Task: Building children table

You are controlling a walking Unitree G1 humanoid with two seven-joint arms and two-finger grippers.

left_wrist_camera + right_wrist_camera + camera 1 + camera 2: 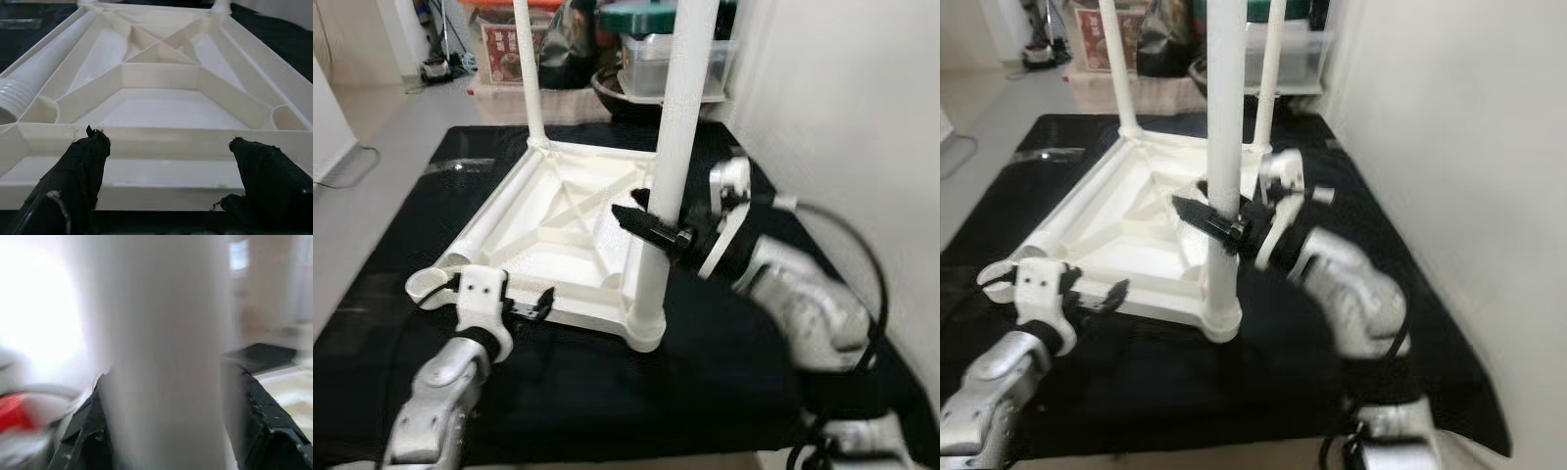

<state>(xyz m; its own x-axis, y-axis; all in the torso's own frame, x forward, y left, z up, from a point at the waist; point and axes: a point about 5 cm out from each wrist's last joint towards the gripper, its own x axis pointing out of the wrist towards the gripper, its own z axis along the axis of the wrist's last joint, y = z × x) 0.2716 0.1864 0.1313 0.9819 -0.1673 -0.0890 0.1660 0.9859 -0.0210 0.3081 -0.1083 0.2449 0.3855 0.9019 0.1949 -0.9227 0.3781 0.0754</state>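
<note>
Right pincer (658, 231), at the centre of the frame, is clamped around a white table leg (674, 166) that stands upright in the near right corner socket of the overturned children's table (570, 235); in the right wrist view the leg (166, 357) sits between the two black fingers (261, 426), which press on it from both sides. Left pincer (530, 305), in the lower left of the frame, is spread wide at the table's near edge, and in the left wrist view its fingers (80, 171) stand apart with the rim of the table (161, 134) between them, not visibly touching it.

White and ribbed on its underside, the table lies upside down on a black mat (705, 382) in the middle of the frame. A second leg (530, 69) stands upright at the far corner, upper left of centre. Another loose leg (475, 245) lies along the table's left edge, its threaded end (12, 95) near the left pincer. Plastic storage boxes (675, 64) sit at the top of the frame, and a white wall (842, 127) runs down the right side.
</note>
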